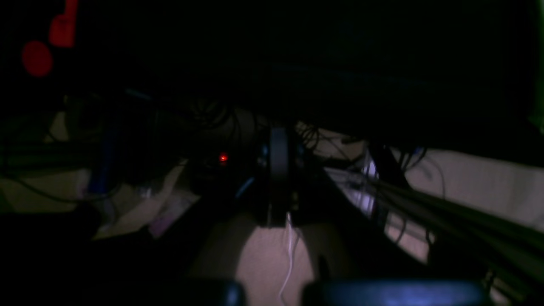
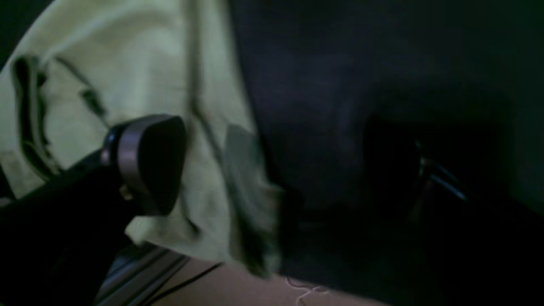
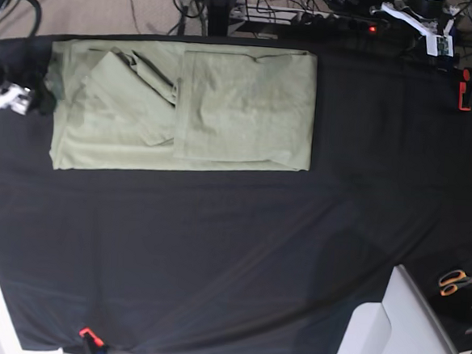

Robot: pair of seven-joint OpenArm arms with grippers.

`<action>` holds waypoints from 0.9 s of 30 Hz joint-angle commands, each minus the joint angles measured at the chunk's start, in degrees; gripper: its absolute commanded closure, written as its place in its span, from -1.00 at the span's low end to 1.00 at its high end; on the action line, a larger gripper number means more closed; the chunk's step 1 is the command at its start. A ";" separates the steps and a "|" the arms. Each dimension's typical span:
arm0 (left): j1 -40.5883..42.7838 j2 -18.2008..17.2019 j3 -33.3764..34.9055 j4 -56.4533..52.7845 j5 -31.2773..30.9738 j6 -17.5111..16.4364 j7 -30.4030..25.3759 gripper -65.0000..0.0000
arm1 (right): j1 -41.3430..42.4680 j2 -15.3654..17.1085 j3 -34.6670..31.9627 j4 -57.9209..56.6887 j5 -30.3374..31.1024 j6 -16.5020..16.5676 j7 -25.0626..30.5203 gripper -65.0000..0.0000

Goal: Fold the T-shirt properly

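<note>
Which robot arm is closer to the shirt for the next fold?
The right one. Its open hand hangs right over the shirt's edge. The left arm's camera shows only a sliver of the shirt.

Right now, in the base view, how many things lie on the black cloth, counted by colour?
Pale green: 1, the T-shirt
Red: 2, the clamps at the edges
Orange: 1, the scissors, orange handles
Total: 4
</note>
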 commanded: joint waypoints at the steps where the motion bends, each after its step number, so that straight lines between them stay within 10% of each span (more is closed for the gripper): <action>1: 0.29 -0.56 -0.50 0.03 -0.07 0.15 -1.12 1.00 | -0.48 -1.73 -1.30 -0.29 -0.38 0.03 -2.12 -0.97; 11: -1.73 -0.48 0.02 -1.28 -0.07 0.15 -1.12 1.00 | -1.00 -5.77 -6.67 -0.20 -0.38 0.03 -4.76 -0.94; 27: -3.84 -0.39 0.20 -4.89 -0.07 0.15 -1.12 1.00 | -0.12 -5.77 -9.66 -0.73 -0.55 0.03 -2.38 -0.22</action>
